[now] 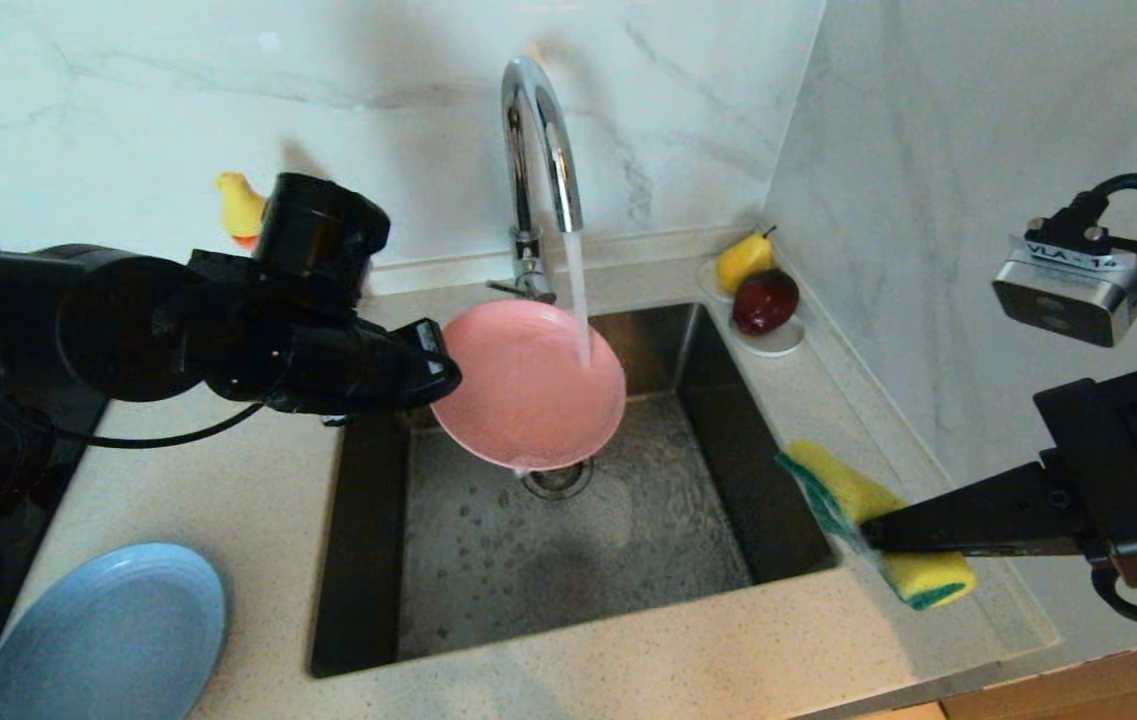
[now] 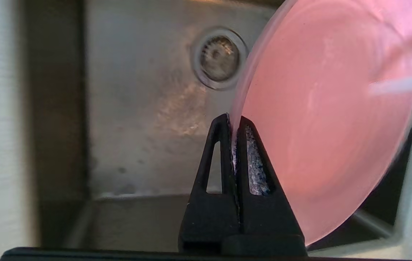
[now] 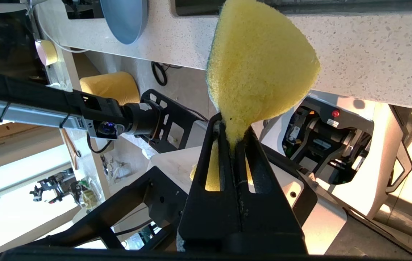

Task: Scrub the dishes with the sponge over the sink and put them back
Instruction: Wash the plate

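- left gripper [image 1: 438, 365] is out over the back-left part of the sink [image 1: 368, 560], its jaws pinched tight on the rim of the pink plate [image 1: 528, 385]
- in the left wrist view the two black fingers [image 2: 224, 156] sit either side of the plate edge [image 2: 321, 119], nothing but rim between them
- the plate hangs tilted above the basin, its face turned up towards the tap (its lower edge sits just above the drain strainer [image 1: 558, 478] as the head view sees it)
- water is running: a stream drops from the chrome gooseneck tap [image 1: 540, 150] and lands on the upper right of the pink plate, and the basin floor is wet and rippled
- right gripper [image 1: 873, 530] is off to the right, over the counter [image 1: 628, 660] just beside the sink's right edge, clamped on the yellow sponge [image 1: 878, 520]
- the sponge is squeezed at its middle, the foam [image 3: 260, 65] flaring out beyond the fingertips, with the dark green scouring layer showing along one edge
- sponge and pink plate are well apart, with the right half of the basin between them
- light blue plate [image 1: 103, 635] lies flat on the counter at the near left corner, apart from the sink
- back right corner: a yellow pear [image 1: 743, 262] and a dark red apple [image 1: 766, 300] sit together on a small white saucer [image 1: 773, 345]
- a small yellow toy [image 1: 240, 207] stands against the back wall, half hidden behind the left arm
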Robot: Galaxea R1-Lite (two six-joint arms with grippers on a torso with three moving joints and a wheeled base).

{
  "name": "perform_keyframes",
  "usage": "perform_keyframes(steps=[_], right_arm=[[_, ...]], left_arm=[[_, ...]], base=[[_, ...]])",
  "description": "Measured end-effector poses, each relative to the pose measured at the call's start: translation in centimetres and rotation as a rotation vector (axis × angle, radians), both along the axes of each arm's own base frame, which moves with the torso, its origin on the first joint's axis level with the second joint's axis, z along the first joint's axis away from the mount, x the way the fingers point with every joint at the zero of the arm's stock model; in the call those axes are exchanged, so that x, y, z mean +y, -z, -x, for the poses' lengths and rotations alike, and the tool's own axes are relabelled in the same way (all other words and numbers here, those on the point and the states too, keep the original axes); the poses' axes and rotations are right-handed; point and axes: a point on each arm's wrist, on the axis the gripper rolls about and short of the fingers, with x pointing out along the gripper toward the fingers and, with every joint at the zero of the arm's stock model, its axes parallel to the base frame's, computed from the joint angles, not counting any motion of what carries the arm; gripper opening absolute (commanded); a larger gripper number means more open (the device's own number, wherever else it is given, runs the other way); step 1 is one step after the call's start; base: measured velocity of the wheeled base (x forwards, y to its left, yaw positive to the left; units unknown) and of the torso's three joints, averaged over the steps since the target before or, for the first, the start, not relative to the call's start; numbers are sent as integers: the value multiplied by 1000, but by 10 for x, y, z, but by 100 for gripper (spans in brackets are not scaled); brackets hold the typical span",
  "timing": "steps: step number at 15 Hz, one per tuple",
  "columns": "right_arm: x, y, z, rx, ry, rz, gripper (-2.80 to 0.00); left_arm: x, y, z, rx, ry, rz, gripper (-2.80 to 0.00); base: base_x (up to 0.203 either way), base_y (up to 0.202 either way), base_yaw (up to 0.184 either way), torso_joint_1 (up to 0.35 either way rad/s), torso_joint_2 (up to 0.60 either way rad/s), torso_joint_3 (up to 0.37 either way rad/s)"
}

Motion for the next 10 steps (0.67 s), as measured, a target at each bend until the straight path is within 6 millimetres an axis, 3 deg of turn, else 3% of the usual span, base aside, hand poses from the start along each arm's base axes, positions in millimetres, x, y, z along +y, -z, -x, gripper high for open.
perform_keyframes(steps=[10], right_arm=[[-3,0,-1,-8,9,4,-280]], left_arm=[[-50,23,-17,25,52,-17,-280]], base=[[0,0,0,0,0,0]])
